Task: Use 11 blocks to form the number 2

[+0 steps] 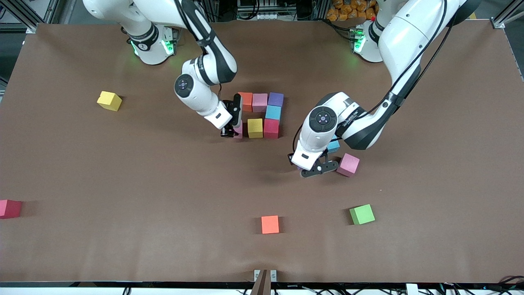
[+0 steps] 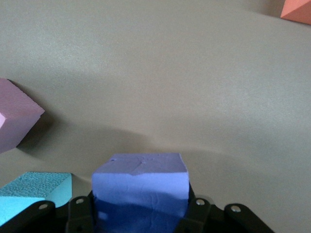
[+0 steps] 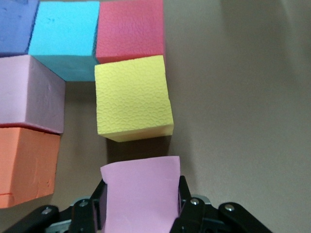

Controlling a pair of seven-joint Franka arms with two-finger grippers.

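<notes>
The unfinished number 2 (image 1: 263, 114) is sitting on the tabletop (image 1: 123, 172) near the arms' bases: an orange block (image 1: 246, 100), a pink block (image 1: 259, 102) and a purple block (image 1: 275, 99) are forming the top row, a light blue block (image 1: 273, 112) is lying under the purple one, and a red block (image 1: 271, 128) and a yellow block (image 1: 255, 128) are making the third row. At the yellow block's nine o'clock the right gripper (image 1: 230, 132) is gripping another pink block (image 3: 141, 196) with its fingers closed on it, just beside the yellow one.

The left gripper (image 1: 314, 169) is gripping a second purple block (image 2: 141, 187), at about five o'clock from the digit. A loose pink block (image 1: 348, 164) is lying just beside it, and a second light blue block (image 1: 333, 145) is showing under the arm.

Well apart, a spare yellow block (image 1: 109, 100), a dark pink block (image 1: 10, 208), a second orange block (image 1: 270, 224) and a green block (image 1: 362, 214) are lying loose.
</notes>
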